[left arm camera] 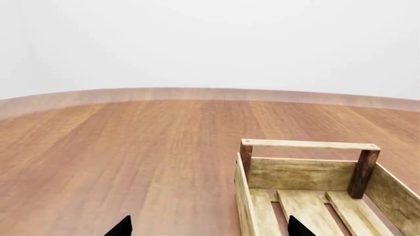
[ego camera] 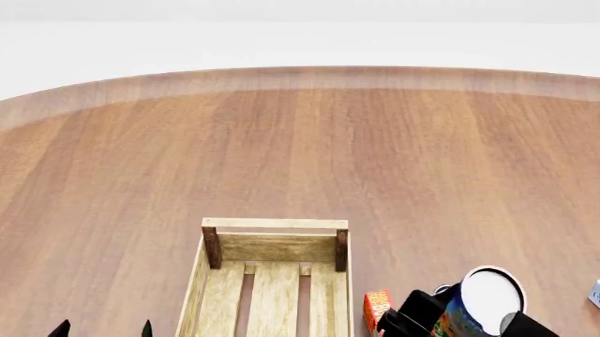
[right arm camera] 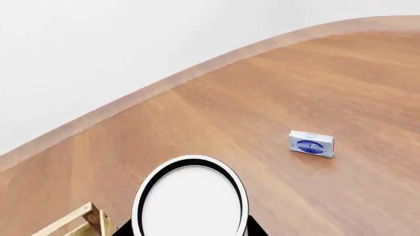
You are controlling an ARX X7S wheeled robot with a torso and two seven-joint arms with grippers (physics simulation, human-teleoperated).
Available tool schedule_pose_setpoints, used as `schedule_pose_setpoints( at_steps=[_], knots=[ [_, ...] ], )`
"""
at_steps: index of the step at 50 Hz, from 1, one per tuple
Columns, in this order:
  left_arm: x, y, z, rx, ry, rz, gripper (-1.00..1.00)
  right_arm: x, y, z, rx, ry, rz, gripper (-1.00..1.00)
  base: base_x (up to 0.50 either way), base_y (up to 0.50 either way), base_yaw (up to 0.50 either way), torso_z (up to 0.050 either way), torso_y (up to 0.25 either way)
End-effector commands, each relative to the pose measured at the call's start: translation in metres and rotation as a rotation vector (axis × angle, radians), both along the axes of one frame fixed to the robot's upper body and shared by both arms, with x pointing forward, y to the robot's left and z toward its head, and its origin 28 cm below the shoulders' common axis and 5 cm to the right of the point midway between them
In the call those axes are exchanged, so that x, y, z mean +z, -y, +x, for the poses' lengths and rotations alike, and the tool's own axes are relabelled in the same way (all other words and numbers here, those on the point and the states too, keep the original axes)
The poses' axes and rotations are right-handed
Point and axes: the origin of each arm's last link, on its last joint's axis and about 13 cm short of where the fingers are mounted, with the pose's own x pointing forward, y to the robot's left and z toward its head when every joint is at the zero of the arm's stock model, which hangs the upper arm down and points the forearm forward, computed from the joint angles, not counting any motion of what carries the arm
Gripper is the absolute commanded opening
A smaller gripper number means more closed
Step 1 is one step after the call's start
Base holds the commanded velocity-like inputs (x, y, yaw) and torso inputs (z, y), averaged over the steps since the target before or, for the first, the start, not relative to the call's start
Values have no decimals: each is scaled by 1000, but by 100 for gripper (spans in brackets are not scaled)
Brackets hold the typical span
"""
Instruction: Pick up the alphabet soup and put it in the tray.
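Left gripper (ego camera: 103,328) is sitting just left of the tray (ego camera: 274,224), only two dark fingertips showing at the frame edge; they're standing apart with nothing between them, so it's looking open and empty. In the left wrist view the same tips are straddling the tray's left wall (left arm camera: 244,196).

Tray is lying empty, slats bare, long axis running away from the robot. An orange-red carton (ego camera: 377,306) is standing just right of the tray's right wall.

Right of that, the alphabet soup (ego camera: 480,302) is being held up by the right gripper (ego camera: 459,324), dark fingers clamping it on both sides, pale top (right arm camera: 190,201) facing the cameras, can tilted. It's hanging near the tray, to its right, not over it yet.

Risks, judging from this:
- Can is tilted in the grip, so it's likely slipping or rolling out if the jaws loosen early.
- Crossing toward the tray, the can or fingers could be clipping the carton or the tray's right wall.
- Releasing too high could be letting the can bounce or tip on the slats.

A small blue-and-white box (right arm camera: 312,143) is lying well right of the tray.

Surface: round, smooth brown wood table (ego camera: 300,154) with a paler rim. Room: plain white, featureless beyond the table.
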Motion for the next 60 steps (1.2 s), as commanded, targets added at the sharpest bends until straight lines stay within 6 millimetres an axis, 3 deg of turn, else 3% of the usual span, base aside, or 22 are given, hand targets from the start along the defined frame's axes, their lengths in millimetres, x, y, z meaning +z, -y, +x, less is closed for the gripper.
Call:
schedule_pose_setpoints(
  at_steps=[1, 23, 60],
  knots=[
    [0, 0, 1, 1, 2, 0, 100, 15, -18, 5, 139, 60, -37, -100, 0, 0, 0, 0, 0],
    [1, -1, 1, 4, 0, -4, 100, -1, -45, 27, 302, 43, -21, -100, 0, 0, 0, 0, 1],
    [1, -1, 1, 6, 3, -5, 100, -51, -90, 67, 600, -4, -76, -100, 0, 0, 0, 0, 1]
  ],
)
